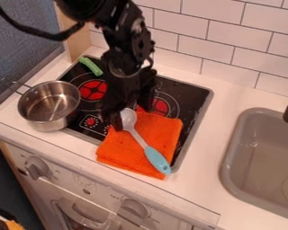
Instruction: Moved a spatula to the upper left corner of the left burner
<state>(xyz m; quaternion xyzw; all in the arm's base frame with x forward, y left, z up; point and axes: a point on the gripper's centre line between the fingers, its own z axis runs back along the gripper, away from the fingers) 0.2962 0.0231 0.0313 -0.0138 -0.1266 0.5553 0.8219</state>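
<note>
One blue-handled spatula lies across the folded orange cloth, its pale head between the parted fingers of the black tool, presumably spread so they can close around it

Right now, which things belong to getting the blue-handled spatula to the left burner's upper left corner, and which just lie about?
For the job:
blue-handled spatula with pale head
round red left burner
black robot arm, jaws near the spatula

Just lying about:
folded orange cloth
round steel pot
short green item
</note>
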